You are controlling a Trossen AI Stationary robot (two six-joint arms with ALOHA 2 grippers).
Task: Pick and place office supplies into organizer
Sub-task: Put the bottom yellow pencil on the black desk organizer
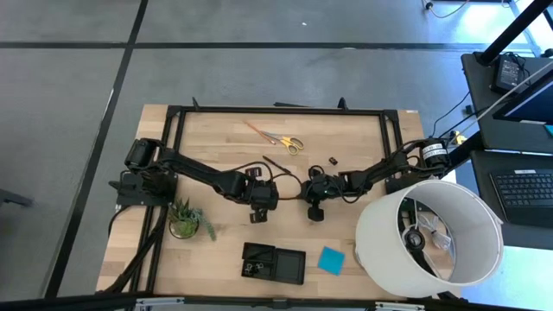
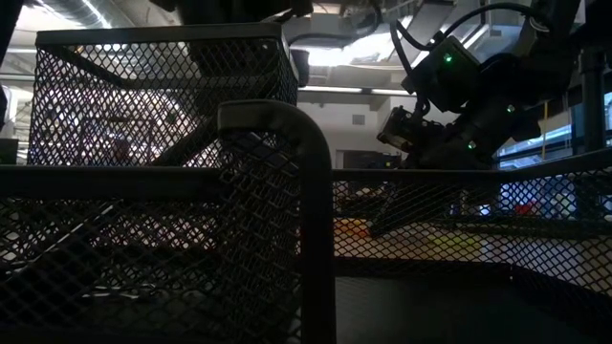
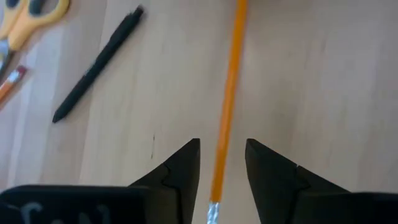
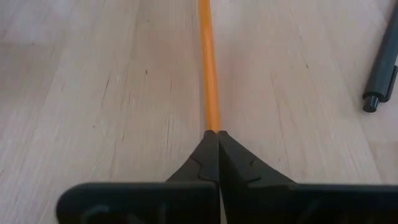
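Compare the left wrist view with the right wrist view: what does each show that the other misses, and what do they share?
Left wrist only: the yellow-handled scissors, a second pencil's tip beside them, a whole black pen, and the left gripper open, straddling the orange pencil near its metal end.
Right wrist only: the right gripper shut on that pencil, and one end of a pen.
Both: the orange pencil on the wooden table.

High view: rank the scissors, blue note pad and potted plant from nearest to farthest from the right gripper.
From the right gripper, shut on the orange pencil mid-table:
1. Blue note pad, beside the organizer, and yellow-handled scissors, on the gripper's opposite side: too close to call.
2. Potted plant, clearly farthest, over by the left arm.
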